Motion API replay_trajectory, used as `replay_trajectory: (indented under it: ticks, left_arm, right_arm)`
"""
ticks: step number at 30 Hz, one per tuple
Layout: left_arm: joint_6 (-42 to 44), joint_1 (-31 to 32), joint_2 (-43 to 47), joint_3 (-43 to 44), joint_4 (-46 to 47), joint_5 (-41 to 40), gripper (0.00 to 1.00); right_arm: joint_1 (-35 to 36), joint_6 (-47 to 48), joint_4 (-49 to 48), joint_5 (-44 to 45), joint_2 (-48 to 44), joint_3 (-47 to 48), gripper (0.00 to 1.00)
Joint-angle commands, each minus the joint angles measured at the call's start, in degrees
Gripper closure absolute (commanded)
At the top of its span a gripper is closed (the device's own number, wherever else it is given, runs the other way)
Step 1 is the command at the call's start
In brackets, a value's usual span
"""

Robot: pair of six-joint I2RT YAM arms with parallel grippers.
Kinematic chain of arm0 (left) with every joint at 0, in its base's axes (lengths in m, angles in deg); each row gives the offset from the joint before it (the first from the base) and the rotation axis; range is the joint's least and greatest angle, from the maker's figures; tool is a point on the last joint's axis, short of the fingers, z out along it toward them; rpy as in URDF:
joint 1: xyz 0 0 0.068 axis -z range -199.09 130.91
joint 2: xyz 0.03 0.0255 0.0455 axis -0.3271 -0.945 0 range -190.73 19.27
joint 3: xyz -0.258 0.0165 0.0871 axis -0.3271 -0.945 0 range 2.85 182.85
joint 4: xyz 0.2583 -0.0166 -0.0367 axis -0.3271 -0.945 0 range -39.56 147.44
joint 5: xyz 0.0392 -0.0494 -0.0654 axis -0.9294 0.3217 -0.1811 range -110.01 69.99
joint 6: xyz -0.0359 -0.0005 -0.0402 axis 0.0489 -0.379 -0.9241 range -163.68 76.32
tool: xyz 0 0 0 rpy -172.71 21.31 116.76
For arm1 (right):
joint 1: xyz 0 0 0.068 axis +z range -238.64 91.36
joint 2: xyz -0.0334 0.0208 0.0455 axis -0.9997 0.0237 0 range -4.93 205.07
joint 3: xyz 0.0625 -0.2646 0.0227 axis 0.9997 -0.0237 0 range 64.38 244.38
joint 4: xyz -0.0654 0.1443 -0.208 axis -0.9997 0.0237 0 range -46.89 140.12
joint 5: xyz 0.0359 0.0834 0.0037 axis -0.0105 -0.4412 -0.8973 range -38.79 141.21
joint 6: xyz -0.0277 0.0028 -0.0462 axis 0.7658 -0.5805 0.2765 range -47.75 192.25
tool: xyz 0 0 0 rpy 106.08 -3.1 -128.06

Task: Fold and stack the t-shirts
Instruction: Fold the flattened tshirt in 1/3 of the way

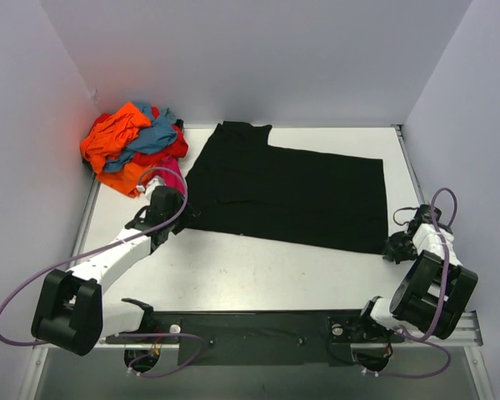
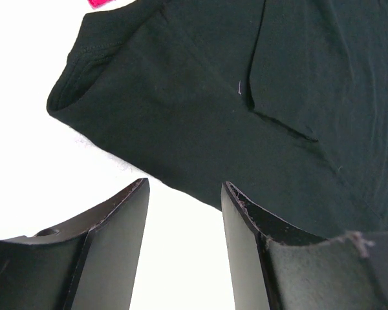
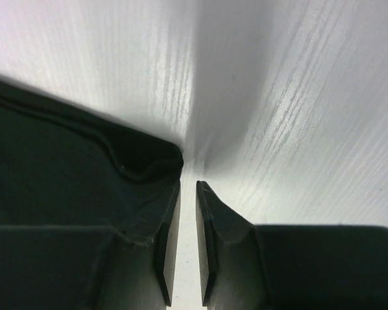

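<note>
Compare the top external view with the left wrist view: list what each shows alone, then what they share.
Only top external: the whole black t-shirt laid out, the full pile of shirts, orange, blue and red, in the far-left corner, and the right hand at the shirt's near-right corner. Only left wrist: the open gap between the fingers of the left hand, the sleeve hem and a fold edge up close. Both: the black t-shirt, the left hand at its near-left edge, the white table.
</note>
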State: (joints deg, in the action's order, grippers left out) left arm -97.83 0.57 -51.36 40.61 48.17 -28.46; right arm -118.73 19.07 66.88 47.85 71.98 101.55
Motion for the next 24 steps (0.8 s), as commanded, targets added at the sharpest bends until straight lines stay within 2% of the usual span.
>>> replay_trajectory:
  ticks: [1,8,15,17,18,20,24]
  left_arm:
    - [-1.22,-0.41,-0.82,2.41,1.02,-0.87,0.42]
    - [-1.31,-0.41,-1.35,2.67,1.28,-0.96,0.41]
    - [-1.66,-0.41,-2.23,3.11,1.1,-1.22,0.41]
    - [-1.84,-0.41,-2.32,3.11,0.67,-1.4,0.41]
    - [-1.92,-0.41,-2.32,3.11,0.75,-1.57,0.41]
    - [-1.92,-0.41,-2.41,2.94,0.75,-1.75,0.41]
    - [-2.54,-0.41,-3.19,2.59,0.93,-1.57,0.41]
  right_arm:
    - [-0.24,3.0,2.07,-1.12,-3.34,1.24,0.8]
    - [0.29,1.6,1.28,-1.83,0.78,3.17,0.74]
    - [0.91,-1.21,-1.62,-0.25,5.97,2.12,0.73]
    - [0.91,-1.92,-2.06,0.36,6.68,1.51,0.8]
    - [0.91,-2.27,-2.23,0.63,6.68,1.07,0.89]
    - [0.91,-2.45,-1.89,0.89,5.72,0.54,1.0]
    - [0.91,-2.01,0.05,3.18,0.01,-0.17,1.0]
